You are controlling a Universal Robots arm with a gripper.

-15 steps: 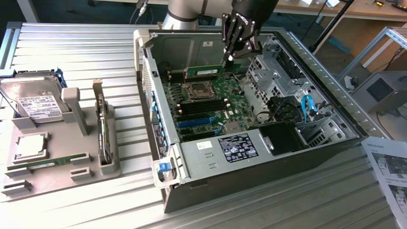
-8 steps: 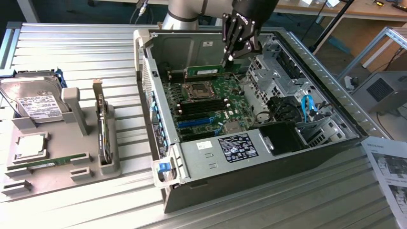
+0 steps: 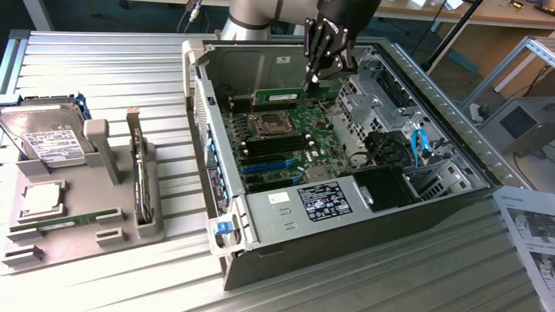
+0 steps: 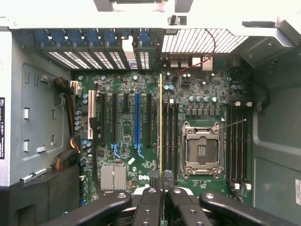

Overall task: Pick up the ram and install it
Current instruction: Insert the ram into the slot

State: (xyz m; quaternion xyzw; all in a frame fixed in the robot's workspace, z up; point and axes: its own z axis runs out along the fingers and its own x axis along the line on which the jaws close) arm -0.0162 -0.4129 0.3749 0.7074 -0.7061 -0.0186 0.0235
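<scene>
Well over on the exterior view's left, a grey holder (image 3: 87, 214) sits on the worktop (image 3: 130, 78). Rightward, inside the open computer case (image 3: 286, 221), the gripper (image 3: 318, 79) is clamped on the ram (image 3: 279, 97), held on edge above the motherboard (image 3: 290, 140). Pickup looks done and installing is in hand. Seating calls for lining the ram's edge with a black slot (image 4: 170, 136) beside the socket (image 4: 201, 149).

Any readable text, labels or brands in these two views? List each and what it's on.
"DELL" (probably; faint): white print on the motherboard.
Hard drive label: too small to read.
Black sticker inside the case: too small.
White label on the ram: too small.
Paper sheet beside the case: blurred.
Black strip label on the case wall: too small.
</scene>
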